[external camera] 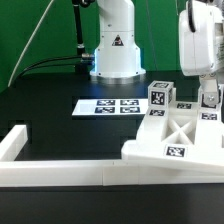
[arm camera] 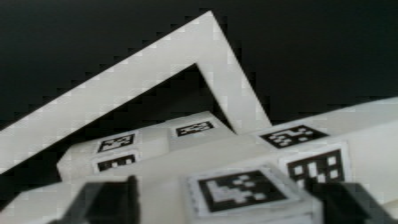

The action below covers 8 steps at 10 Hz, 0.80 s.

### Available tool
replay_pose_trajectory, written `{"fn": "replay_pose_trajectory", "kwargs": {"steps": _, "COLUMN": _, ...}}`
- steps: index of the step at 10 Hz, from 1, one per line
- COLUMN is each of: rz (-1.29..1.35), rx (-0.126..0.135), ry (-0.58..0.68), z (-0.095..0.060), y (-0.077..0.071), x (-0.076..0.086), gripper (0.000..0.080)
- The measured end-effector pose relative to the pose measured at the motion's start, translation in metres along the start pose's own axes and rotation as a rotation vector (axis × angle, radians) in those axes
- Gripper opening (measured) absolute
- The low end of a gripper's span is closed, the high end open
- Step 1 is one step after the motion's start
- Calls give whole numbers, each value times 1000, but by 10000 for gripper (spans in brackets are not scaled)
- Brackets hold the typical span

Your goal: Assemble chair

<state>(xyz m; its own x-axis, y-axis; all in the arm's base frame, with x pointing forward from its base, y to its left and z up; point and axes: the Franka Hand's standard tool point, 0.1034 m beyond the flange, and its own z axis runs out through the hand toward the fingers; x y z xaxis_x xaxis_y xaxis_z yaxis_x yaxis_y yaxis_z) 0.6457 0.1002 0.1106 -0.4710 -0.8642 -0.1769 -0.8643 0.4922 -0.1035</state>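
In the exterior view, the arm's white base point(external camera: 112, 45) stands at the upper middle of the frame on the black desk point(external camera: 50, 95), and the arm's wrist reaches down along the right edge of the frame. The end effector point(external camera: 208, 98) hangs at the right edge, just above or against the chair parts; its fingers are partly cut off by the frame there, and it cannot be told from this view whether they touch anything. The chair point(external camera: 172, 135), a cluster of white blocky pieces carrying black-and-white tags, sits in the lower right of the frame: a flat piece with crossed bars lies low, and a small upright block point(external camera: 160, 100) with a tag on its face rises from its rear side. This cluster rests against the long white border rail point(external camera: 60, 172), which runs across the bottom of the frame and turns up at the lower left. The marker board point(external camera: 108, 106) lies flat on the desk in the middle of the frame, just ahead of the base and apart from the chair pieces. In the wrist view, the two dark fingertips point(arm camera: 103, 200) show at the lower edge, spread apart with a tagged white piece point(arm camera: 231, 188) lying between them; whether they press on it cannot be told. Beyond it a white angled frame piece point(arm camera: 178, 70) crosses the dark desk.
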Motion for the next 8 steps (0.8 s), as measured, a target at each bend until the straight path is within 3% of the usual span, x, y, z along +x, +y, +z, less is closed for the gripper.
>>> {"fn": "replay_pose_trajectory", "kwargs": {"steps": 1, "rz": -10, "rx": 0, "ry": -3, "z": -2, "y": 0, "x": -1, "gripper": 607}}
{"fn": "replay_pose_trajectory", "kwargs": {"steps": 2, "rz": -29, "rx": 4, "ry": -9, "z": -6, "y": -1, "x": -3, "gripper": 636}}
{"fn": "replay_pose_trajectory", "kwargs": {"steps": 8, "rz": -72, "rx": 29, "ry": -57, "z": -41, "y": -8, "x": -12, "gripper": 649}}
